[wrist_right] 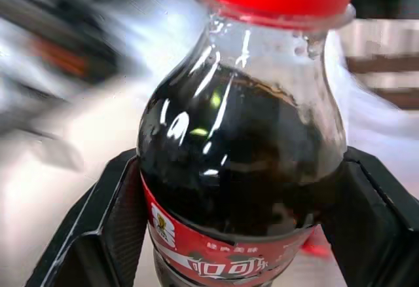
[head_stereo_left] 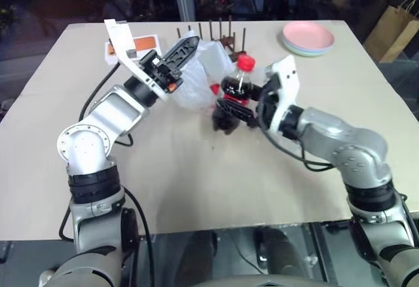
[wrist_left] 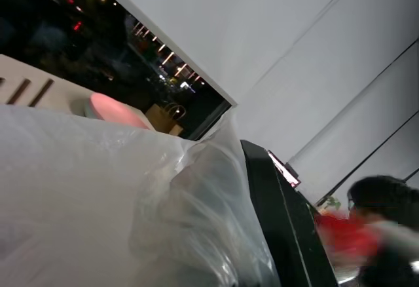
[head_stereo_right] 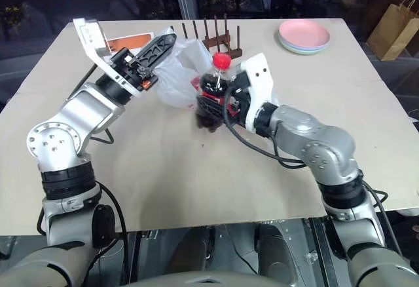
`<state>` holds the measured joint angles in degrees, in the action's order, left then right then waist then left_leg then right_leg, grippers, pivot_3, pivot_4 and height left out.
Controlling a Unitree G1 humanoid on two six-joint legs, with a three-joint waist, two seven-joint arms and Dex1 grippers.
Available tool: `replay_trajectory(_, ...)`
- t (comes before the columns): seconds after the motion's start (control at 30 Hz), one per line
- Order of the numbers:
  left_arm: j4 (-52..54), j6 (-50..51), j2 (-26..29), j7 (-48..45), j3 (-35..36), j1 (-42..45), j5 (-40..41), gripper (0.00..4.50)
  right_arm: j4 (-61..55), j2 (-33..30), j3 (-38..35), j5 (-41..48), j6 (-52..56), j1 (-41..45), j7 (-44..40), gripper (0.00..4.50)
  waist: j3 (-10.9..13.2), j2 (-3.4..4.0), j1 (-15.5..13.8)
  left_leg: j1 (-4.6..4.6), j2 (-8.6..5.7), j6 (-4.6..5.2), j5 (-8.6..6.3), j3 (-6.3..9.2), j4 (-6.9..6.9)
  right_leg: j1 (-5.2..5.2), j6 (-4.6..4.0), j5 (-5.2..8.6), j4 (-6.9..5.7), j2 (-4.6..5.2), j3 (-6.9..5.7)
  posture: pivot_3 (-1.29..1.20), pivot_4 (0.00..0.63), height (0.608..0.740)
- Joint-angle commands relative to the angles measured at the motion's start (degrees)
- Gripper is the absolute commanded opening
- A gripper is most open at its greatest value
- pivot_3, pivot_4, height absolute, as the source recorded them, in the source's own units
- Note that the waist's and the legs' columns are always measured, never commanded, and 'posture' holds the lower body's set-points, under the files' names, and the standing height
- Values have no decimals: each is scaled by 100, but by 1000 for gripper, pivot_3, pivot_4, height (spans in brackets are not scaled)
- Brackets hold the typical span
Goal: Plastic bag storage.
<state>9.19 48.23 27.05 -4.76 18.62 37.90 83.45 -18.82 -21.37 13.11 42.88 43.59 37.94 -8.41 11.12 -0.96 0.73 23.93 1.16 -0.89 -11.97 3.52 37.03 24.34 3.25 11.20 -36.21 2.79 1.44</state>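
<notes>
Beige table [head_stereo_left: 196,189], bare along the near side. Mid-table, the right gripper [head_stereo_left: 229,113] is clamped round a cola bottle [head_stereo_left: 237,84] with a red cap. Just left of it, the left gripper [head_stereo_left: 180,50] is pressed together on the plastic bag [head_stereo_left: 196,80], holding it up off the table. Farther back: a wooden rack [head_stereo_left: 219,38], pink plates [head_stereo_left: 308,38] far right, an orange card [head_stereo_left: 141,43] far left. Past the table's right corner there's a paper bag [head_stereo_left: 393,28], dark room behind.

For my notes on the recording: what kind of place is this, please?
Probably an indoor room at night, set up as a dining or kitchen test area: a beige table with stacked pink plates, a wooden dish rack, and dark windows with distant lights behind.
</notes>
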Motion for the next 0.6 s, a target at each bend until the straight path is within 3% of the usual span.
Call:
replay_trajectory(0.03,257,2,117,76,223,-49,226,0,57,264,134,-1198,-1281,277,-183,3146,0,-1,12,7,0,0,0,-1,-1,6,-2,-2,4,0,1,0,150,740)
replay_trajectory(0.13,433,30,133,159,260,-244,315,0,121,556,92,-1441,-1507,255,-359,3146,0,-1,18,11,1,0,0,-8,-23,25,-3,-3,3,0,8,0,150,740)
replay_trajectory(0.27,574,-27,188,265,313,-506,323,0,-237,774,-534,-597,-1043,235,-726,3146,0,-1,22,10,4,0,0,-7,-48,38,-6,-4,0,-1,8,0,150,740)
replay_trajectory(0.37,605,-5,233,292,308,-559,423,0,-112,851,-822,-578,-969,325,-661,3146,0,-1,1,10,3,0,0,-7,-48,37,-6,-4,1,1,6,0,150,740)
replay_trajectory(0.47,655,76,293,324,298,-620,715,0,273,945,-791,-977,-1172,407,-625,3146,0,-1,10,9,2,0,0,-8,-46,34,-5,-4,3,1,6,0,150,740)
replay_trajectory(0.6,792,47,199,584,191,-666,1387,0,1370,1531,-317,-2185,-2308,664,-341,3146,0,-1,62,-4,3,0,0,-12,-47,36,-6,-3,-14,-3,13,0,150,740)
